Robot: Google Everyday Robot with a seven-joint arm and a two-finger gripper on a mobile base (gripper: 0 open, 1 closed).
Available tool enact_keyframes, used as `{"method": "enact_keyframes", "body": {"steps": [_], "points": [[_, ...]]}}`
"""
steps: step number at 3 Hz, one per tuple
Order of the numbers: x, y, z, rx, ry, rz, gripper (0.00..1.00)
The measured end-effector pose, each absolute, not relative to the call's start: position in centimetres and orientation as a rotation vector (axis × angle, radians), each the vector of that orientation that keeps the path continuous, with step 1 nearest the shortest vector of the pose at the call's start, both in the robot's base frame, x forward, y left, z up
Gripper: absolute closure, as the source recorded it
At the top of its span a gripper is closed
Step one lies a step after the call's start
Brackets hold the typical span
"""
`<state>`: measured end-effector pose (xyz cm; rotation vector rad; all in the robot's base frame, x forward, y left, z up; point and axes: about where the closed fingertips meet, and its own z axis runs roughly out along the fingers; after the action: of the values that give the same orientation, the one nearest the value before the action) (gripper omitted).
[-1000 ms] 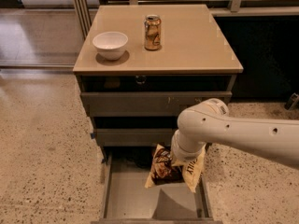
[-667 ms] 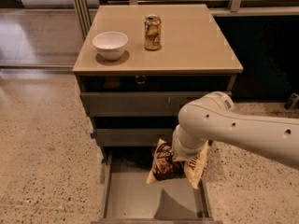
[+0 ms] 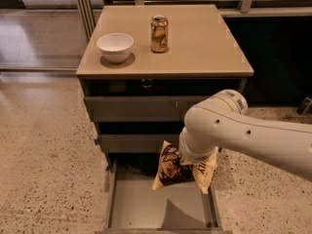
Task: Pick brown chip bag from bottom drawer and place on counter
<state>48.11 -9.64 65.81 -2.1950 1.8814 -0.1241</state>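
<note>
The brown chip bag (image 3: pixel 169 170) hangs tilted in the air above the open bottom drawer (image 3: pixel 146 206) and casts a shadow on the drawer's grey floor. My gripper (image 3: pixel 187 163) sits at the end of the white arm, mostly hidden behind the wrist. It is shut on the bag's upper middle and holds it in front of the middle drawer. The beige counter (image 3: pixel 204 43) is the cabinet top above.
A white bowl (image 3: pixel 115 46) and a gold drink can (image 3: pixel 159 33) stand on the left and middle of the counter. The top drawer (image 3: pixel 136 107) and the middle drawer (image 3: pixel 131 143) are closed. Speckled floor lies around the cabinet.
The arm has risen a little and carried the chip bag higher above the bottom drawer's floor.
</note>
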Motion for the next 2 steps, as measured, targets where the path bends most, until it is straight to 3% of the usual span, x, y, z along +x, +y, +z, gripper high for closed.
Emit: {"method": "enact_keyframes", "body": {"steps": [2], "points": [[48.0,-10.7,74.8,-2.207,1.833,-0.289,1.00]]}}
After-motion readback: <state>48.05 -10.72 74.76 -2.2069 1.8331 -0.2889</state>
